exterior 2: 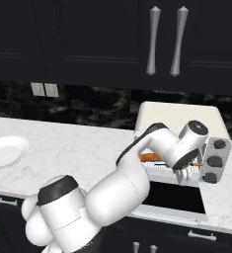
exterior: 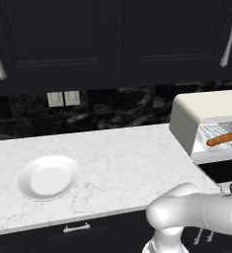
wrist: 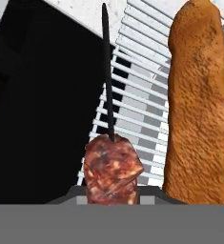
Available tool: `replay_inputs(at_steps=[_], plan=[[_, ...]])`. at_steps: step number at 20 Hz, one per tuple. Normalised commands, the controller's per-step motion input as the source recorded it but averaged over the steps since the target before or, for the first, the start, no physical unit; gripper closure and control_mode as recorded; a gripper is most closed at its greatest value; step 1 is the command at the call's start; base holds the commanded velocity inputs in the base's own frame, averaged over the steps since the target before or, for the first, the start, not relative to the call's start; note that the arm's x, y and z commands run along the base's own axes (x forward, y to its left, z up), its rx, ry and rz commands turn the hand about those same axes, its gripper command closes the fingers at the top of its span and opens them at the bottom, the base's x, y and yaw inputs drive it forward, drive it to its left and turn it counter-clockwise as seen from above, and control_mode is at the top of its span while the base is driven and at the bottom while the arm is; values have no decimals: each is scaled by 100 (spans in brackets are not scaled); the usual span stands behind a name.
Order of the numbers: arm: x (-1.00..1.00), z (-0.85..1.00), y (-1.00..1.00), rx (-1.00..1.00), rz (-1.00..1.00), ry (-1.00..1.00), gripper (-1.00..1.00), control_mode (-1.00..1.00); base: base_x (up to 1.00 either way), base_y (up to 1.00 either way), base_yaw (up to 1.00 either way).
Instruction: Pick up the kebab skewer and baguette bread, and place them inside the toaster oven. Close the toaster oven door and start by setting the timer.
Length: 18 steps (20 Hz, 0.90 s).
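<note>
The cream-white toaster oven point(exterior: 206, 111) stands at the counter's right end. Its dark glass toaster oven door point(exterior 2: 176, 197) is folded down flat in front. The orange-brown baguette bread point(wrist: 199, 105) lies lengthwise on the wire rack point(wrist: 137, 109) inside, and it also shows from the left base view point(exterior: 221, 139). My gripper point(exterior 2: 188, 170) reaches into the oven mouth, just over the rack. It is shut on the kebab skewer point(wrist: 112, 174), gripping a reddish-brown meat chunk. The skewer's thin dark stick points away over the rack, to the left of the baguette. An orange tip point(exterior 2: 199, 164) pokes out beside my hand.
A white plate point(exterior: 48, 177) sits on the marble counter point(exterior: 127, 158) to the left, well away from the oven. Dark knobs point(exterior 2: 213, 160) line the oven's right front panel. Black cabinets with silver handles point(exterior 2: 153, 42) hang above. My arm crosses the oven's front.
</note>
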Motion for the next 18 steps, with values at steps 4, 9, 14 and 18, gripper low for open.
replay_inputs(at_steps=[4, 9, 14, 18], plan=[[-7, -24, -6, 0, 0, 0, 100, -100, 0, 0, 0], [-12, -26, 0, 0, 0, -1, -100, -100, 0, 0, 0], [-14, -9, 0, 0, -1, -3, -100, -100, 0, 0, 0], [-10, -1, 0, 0, -6, -1, -100, -100, 0, 0, 0]])
